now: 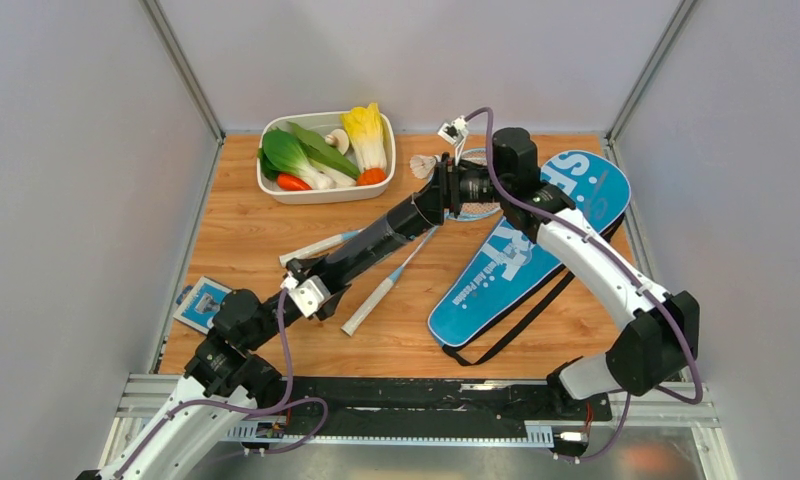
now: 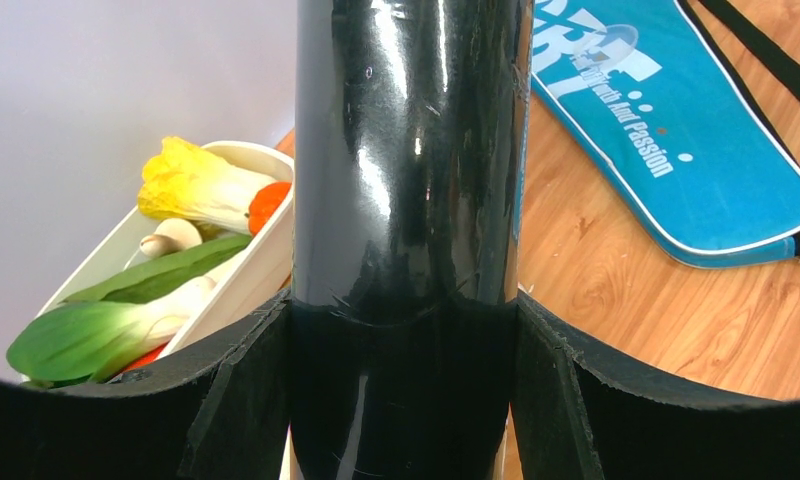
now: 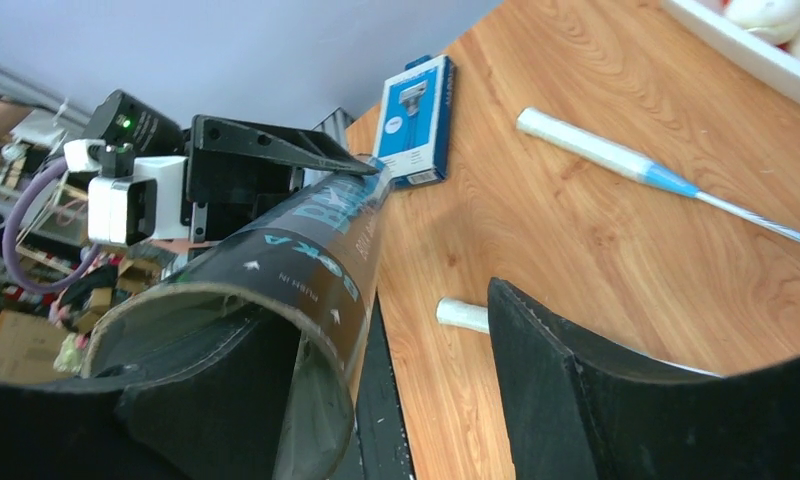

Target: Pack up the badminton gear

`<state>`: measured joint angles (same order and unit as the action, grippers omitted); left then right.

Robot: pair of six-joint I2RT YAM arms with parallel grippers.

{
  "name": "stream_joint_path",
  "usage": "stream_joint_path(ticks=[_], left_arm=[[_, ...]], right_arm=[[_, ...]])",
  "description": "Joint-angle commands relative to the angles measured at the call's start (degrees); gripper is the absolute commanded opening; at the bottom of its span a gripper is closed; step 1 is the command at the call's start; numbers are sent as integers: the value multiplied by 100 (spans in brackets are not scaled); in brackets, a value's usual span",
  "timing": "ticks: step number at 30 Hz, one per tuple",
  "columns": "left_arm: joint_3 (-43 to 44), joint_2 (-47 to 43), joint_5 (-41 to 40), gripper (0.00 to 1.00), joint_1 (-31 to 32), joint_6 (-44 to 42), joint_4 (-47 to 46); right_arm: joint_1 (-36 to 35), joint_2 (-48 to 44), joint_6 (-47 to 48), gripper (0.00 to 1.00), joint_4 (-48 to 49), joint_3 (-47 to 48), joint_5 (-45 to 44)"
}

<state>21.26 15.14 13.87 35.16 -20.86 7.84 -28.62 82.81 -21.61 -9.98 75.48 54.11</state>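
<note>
My left gripper (image 1: pixel 311 285) is shut on the long black tube (image 1: pixel 376 235) and holds it slanted above the table, open end up toward the back; in the left wrist view (image 2: pixel 406 320) the tube (image 2: pixel 411 150) fills the gap between the jaws. My right gripper (image 1: pixel 454 188) is open at the tube's open mouth (image 3: pixel 226 330); in the right wrist view (image 3: pixel 381 310) one finger sits inside the mouth and the other finger (image 3: pixel 596 400) is outside. A white shuttlecock (image 1: pixel 423 165) lies beside it. Two rackets' white handles (image 1: pixel 376 295) (image 1: pixel 319 246) lie under the tube. The blue cover (image 1: pixel 536 245) lies to the right.
A white tray (image 1: pixel 326 192) of toy vegetables stands at the back left, also in the left wrist view (image 2: pixel 246 270). A small blue-and-white card (image 1: pixel 204 303) lies at the left edge, near my left arm. Grey walls close in the table on three sides.
</note>
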Motion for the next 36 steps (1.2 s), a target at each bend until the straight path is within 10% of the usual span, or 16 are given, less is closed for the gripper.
stream_joint_path(ticks=[1,16,36], left_arm=[[150,-85,-245,37,9,34,-669],[207,-474,-1126,39,9,70,-744],[139,-1110,-1124,39,10,231,-1050]], right_arm=[[221,-555,-21,72,35,294,-770],[527,-513,503,75,1322,98,-3974],[22,4415,2596,62,1340,3016,-7097]])
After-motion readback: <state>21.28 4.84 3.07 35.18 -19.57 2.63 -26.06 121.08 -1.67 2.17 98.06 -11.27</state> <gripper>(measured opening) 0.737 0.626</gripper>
